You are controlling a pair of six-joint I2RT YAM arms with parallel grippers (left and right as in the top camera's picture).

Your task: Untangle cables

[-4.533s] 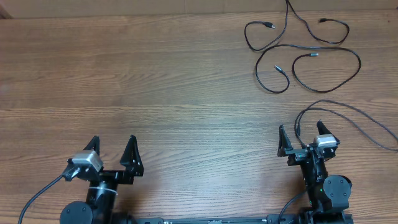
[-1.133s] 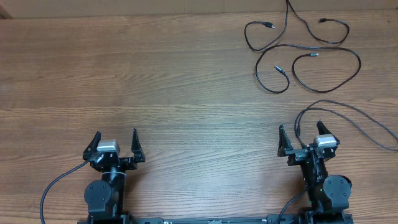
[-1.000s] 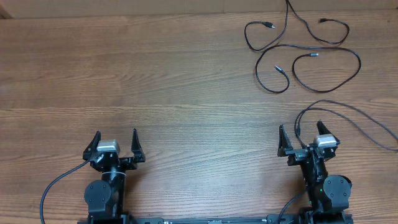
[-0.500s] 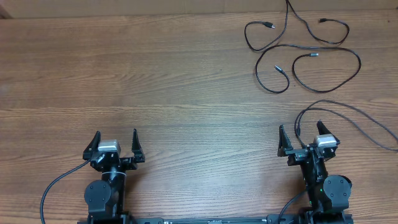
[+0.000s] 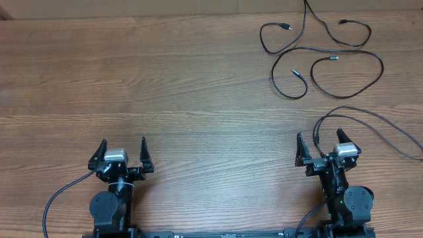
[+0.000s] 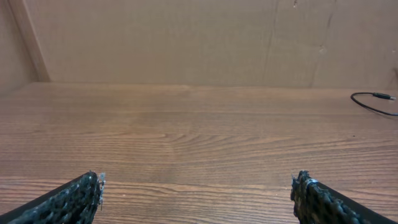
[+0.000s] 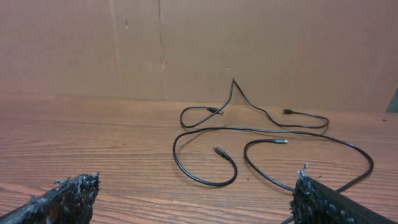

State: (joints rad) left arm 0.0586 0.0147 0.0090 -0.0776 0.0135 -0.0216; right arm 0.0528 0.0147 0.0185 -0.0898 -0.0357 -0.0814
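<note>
Thin black cables (image 5: 322, 54) lie looped and crossed over each other at the back right of the wooden table (image 5: 165, 92). They also show in the right wrist view (image 7: 249, 134), ahead of my fingers. One cable end (image 6: 376, 99) shows at the far right of the left wrist view. My left gripper (image 5: 121, 152) is open and empty at the front left, far from the cables. My right gripper (image 5: 320, 142) is open and empty at the front right. A black cable loop (image 5: 370, 122) curves past it towards the right edge.
A brown cardboard wall (image 7: 199, 43) stands along the back of the table. The same wall (image 6: 186, 37) shows in the left wrist view.
The left arm turned from a slanted pose to face straight ahead between the earliest frame and about a second ago. Since then nothing has moved.
</note>
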